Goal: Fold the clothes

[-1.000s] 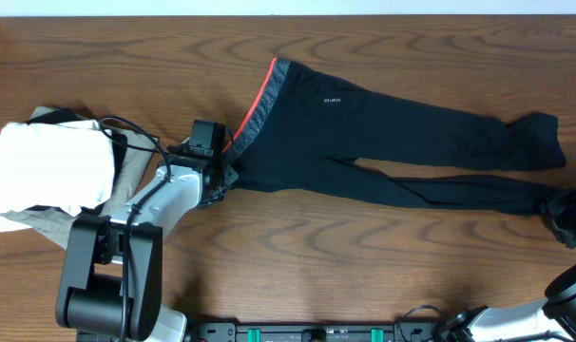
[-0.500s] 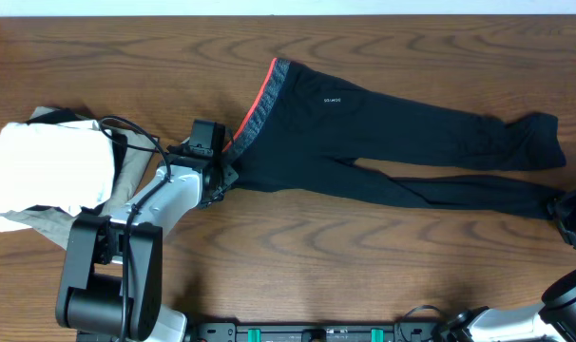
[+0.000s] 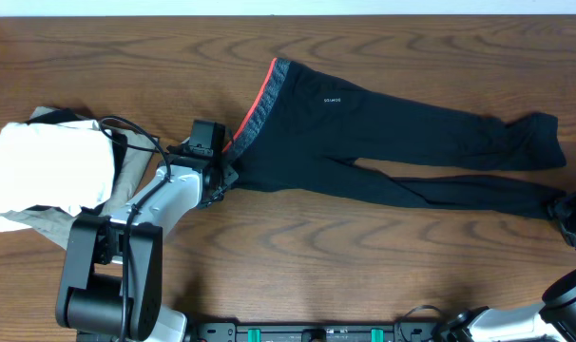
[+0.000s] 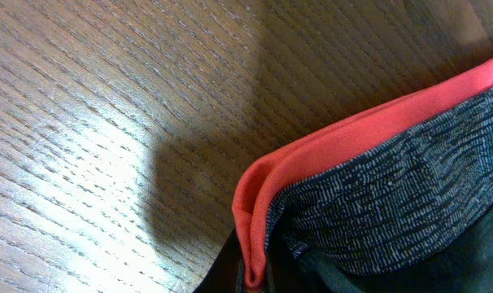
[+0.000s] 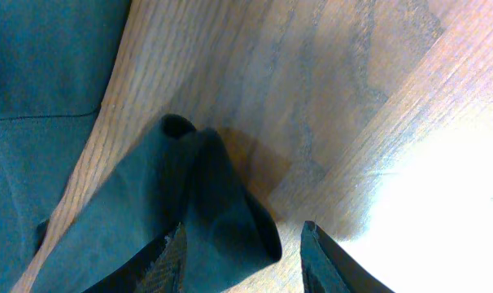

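Observation:
The black leggings (image 3: 402, 142) lie flat across the table, grey waistband (image 3: 259, 104) with coral-red trim to the left and legs running right. My left gripper (image 3: 221, 171) is shut on the waistband's lower corner. The left wrist view shows the coral trim (image 4: 368, 130) folded and pinched at my left gripper (image 4: 253, 281). My right gripper (image 3: 575, 217) is at the near leg's cuff by the right edge. In the right wrist view my right gripper (image 5: 245, 256) stands open, with the raised dark cuff (image 5: 218, 203) between its fingers (image 5: 169, 260).
At the far left a white folded garment (image 3: 50, 166) lies on an olive-grey folded one (image 3: 27, 226), close to the left arm (image 3: 164, 204) and its cable (image 3: 136, 133). The right gripper is near the table's right edge.
The right gripper has shifted slightly right at the leg cuff. The left gripper and the leggings have not visibly moved.

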Controlling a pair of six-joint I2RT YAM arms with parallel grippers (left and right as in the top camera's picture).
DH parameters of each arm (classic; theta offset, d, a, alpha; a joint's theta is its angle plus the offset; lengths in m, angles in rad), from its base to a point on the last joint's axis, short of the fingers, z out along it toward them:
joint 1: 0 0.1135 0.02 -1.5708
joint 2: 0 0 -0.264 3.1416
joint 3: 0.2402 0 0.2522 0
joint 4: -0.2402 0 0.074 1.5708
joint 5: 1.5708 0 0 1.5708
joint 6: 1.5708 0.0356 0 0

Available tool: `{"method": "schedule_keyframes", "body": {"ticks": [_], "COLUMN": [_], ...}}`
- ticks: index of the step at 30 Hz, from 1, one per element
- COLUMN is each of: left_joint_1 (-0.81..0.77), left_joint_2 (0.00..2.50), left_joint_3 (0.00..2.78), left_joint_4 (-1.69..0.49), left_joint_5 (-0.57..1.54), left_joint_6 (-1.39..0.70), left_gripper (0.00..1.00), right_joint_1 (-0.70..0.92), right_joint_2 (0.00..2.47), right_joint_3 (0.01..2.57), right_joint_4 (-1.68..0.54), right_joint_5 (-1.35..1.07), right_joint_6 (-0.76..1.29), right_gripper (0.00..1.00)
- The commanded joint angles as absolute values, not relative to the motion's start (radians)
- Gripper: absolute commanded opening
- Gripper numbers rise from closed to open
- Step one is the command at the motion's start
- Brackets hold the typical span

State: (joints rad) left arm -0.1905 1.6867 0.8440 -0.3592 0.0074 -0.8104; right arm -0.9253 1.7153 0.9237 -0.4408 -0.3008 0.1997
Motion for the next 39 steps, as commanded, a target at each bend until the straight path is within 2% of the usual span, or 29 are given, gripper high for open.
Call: {"method": "schedule_keyframes", "body": {"ticks": [1, 11, 13, 15, 16, 17, 22, 32, 39], "left_joint_1": [-0.181, -0.181, -0.181, -0.181, -0.181, -0.181, -0.175, -0.173, -0.173], "left_joint_2": [1.721, 1.721, 1.721, 1.721, 1.721, 1.721, 1.703, 1.458, 1.315], "left_joint_3": [0.806, 0.806, 0.806, 0.806, 0.806, 0.806, 0.807, 0.807, 0.807], "left_joint_4": [-0.373, -0.373, -0.373, -0.373, -0.373, -0.374, -0.382, -0.41, -0.514], "left_joint_5": [-0.035, -0.035, -0.035, -0.035, -0.035, -0.034, -0.034, -0.047, -0.19], "left_joint_6": [-0.797, -0.797, -0.797, -0.797, -0.797, -0.797, -0.788, -0.666, -0.666], "left_gripper": [0.06, 0.06, 0.06, 0.06, 0.06, 0.06, 0.06, 0.06, 0.06], "right_joint_1": [-0.925, -0.857, -0.846, -0.84, -0.838, -0.838, -0.839, -0.839, -0.839], "right_joint_2": [1.747, 1.795, 1.8, 1.801, 1.801, 1.801, 1.774, 1.487, 1.318], "right_joint_3": [0.924, 0.923, 0.923, 0.923, 0.923, 0.923, 0.943, 1.18, 1.287], "right_joint_4": [-0.43, -0.391, -0.386, -0.385, -0.385, -0.389, -0.487, -0.944, -1.051], "right_joint_5": [-0.3, -0.3, -0.3, -0.3, -0.3, -0.3, -0.304, -0.33, -0.318], "right_joint_6": [0.182, 0.182, 0.182, 0.182, 0.182, 0.182, 0.255, 0.281, 0.28], "right_gripper": [0.44, 0.43, 0.35, 0.17, 0.04, 0.01, 0.01, 0.01, 0.01]}}
